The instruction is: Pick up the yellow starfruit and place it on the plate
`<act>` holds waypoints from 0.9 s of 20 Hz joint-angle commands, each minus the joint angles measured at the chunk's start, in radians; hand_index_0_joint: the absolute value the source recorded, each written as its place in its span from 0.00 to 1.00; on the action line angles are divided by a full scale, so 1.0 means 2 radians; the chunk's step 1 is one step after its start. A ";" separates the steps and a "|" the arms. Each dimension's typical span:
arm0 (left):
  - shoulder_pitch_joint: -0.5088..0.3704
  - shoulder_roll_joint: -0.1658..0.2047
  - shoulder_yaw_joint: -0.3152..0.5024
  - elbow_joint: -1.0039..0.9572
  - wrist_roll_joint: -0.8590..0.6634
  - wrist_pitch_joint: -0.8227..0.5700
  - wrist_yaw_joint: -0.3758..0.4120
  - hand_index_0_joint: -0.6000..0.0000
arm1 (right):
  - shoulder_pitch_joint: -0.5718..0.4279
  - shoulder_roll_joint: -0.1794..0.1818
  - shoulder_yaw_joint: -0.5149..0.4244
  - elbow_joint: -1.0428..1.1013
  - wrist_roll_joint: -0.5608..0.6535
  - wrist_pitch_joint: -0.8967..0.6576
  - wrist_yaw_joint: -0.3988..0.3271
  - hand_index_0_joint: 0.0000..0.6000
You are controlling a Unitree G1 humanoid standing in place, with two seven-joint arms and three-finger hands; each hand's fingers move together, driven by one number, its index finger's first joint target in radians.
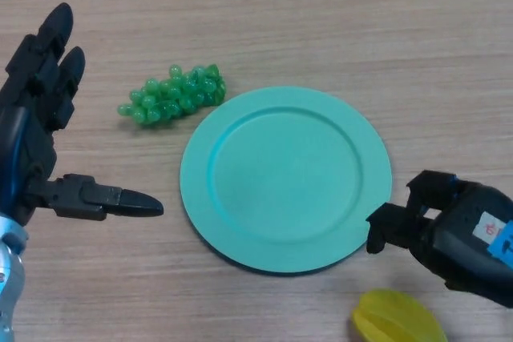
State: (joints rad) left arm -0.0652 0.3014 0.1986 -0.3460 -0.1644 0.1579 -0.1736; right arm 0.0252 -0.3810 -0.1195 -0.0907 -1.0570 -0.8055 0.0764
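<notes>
2 hands: left hand spread wide; right hand curled, empty, at the plate rim. Yellow starfruit on table (bottom edge, below right hand). Green grapes beside plate.

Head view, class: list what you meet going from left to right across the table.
Left robot hand → green grapes → teal plate → yellow starfruit → right robot hand.
</notes>
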 commanded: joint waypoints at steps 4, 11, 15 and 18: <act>-0.012 0.012 0.026 -0.036 0.009 -0.057 0.011 1.00 | -0.052 -0.010 -0.030 -0.059 0.097 0.051 -0.007 1.00; -0.009 0.010 0.022 -0.046 0.009 -0.045 0.006 1.00 | -0.003 0.043 -0.012 -0.182 0.300 0.254 0.168 0.75; -0.007 0.009 0.023 -0.059 0.000 -0.026 0.000 1.00 | -0.002 0.052 0.002 -0.238 0.375 0.354 0.142 0.00; -0.009 0.009 0.024 -0.062 0.001 -0.031 0.004 1.00 | 0.012 0.055 0.006 -0.251 0.380 0.363 0.156 0.00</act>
State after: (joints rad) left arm -0.0507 0.2838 0.1775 -0.4100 -0.1642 0.1982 -0.1768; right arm 0.0676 -0.2597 -0.0737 -0.5240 -0.3716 -0.0213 0.4182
